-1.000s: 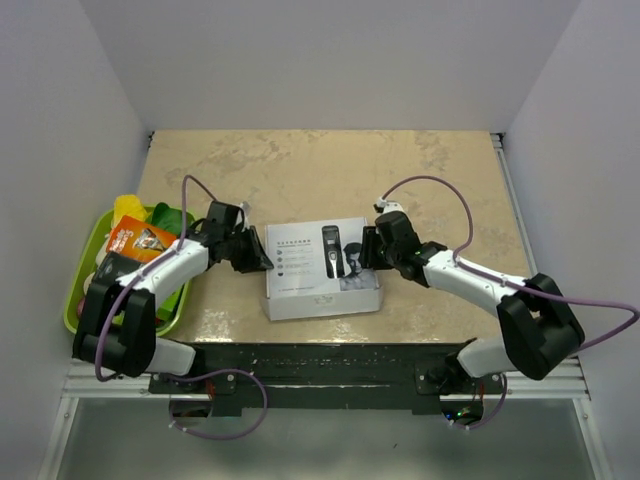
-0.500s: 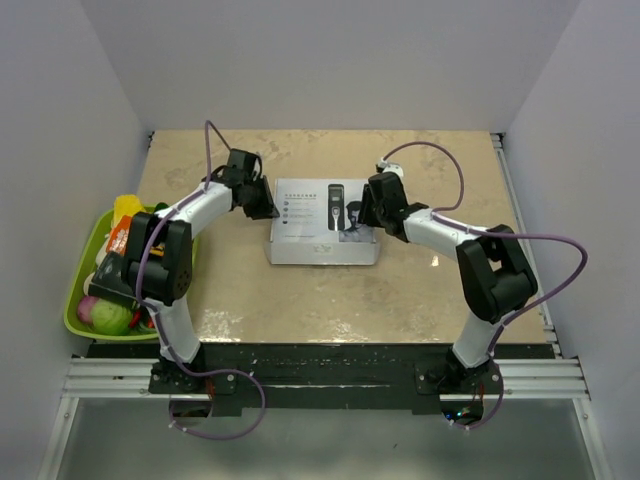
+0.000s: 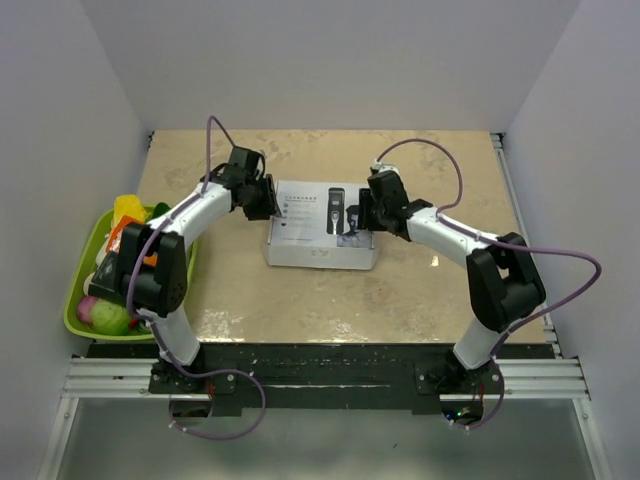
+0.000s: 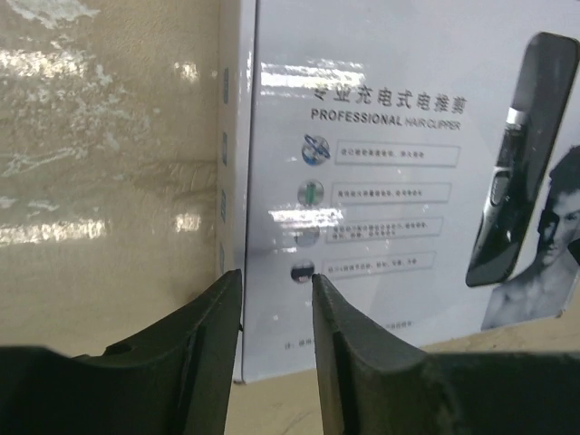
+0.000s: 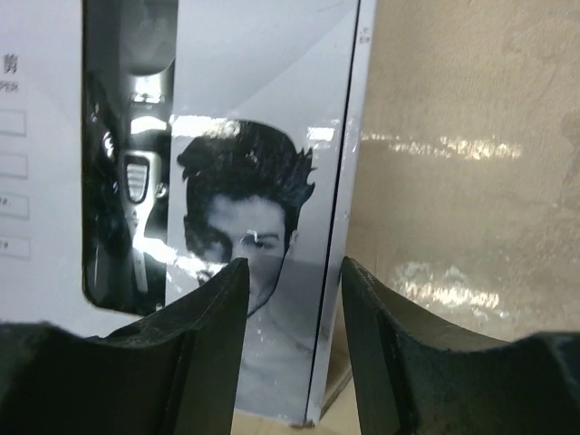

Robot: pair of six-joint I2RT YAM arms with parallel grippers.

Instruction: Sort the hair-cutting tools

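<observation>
Judging by where things lie, the likeliest trouble is a lopsided hold on the white box (image 3: 318,250), which sits closed on the table (image 3: 420,160) between the two tools. The left tool (image 4: 276,281) hangs with its jaws only narrowly apart. The box's left edge lies just ahead of the gap, and nothing is pinched between them. The right tool (image 5: 294,265) stands a little wider, with the box's right edge running down ahead of its gap, and it too clamps nothing that I can see. The real clipper, combs and cord are not in view. Presumably they are inside the box, just ahead of both tools, and only a printed clipper (image 4: 521,154) shows on the lid. If one tool closes on its edge before the other, or catches only the glossy lid, the box could twist, slide across the smooth table, or tip open and spill the small combs. Jaws this narrow may also ride over the edge rather than straddle it, pushing the box towards the other tool.
</observation>
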